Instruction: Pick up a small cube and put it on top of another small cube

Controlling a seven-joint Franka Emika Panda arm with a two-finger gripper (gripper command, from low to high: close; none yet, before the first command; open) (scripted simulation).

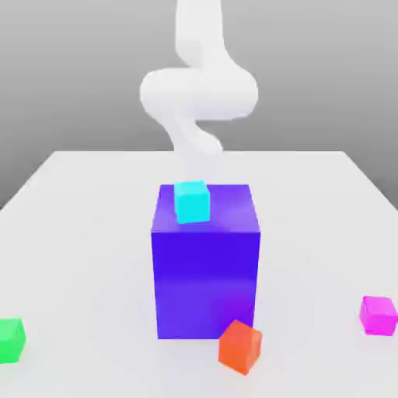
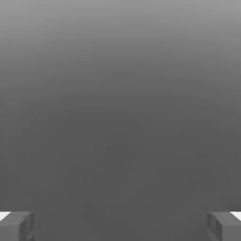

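You're at the start: nothing grasped yet, approach not begun. The gripper [image 2: 120, 226] is spread wide w/ nothing between its fingers [image 2: 16, 225]; hand view faces plain grey. The arm [image 1: 198, 93] sits far, behind the blue block [image 1: 206, 268]. The pink cube [image 1: 378, 315] lies near, at the exterior view's right; the green cube [image 1: 10, 340] near, at its left, well apart. Next, I judge: swing round the block, drop over pink, keep fingers spread till they straddle it.
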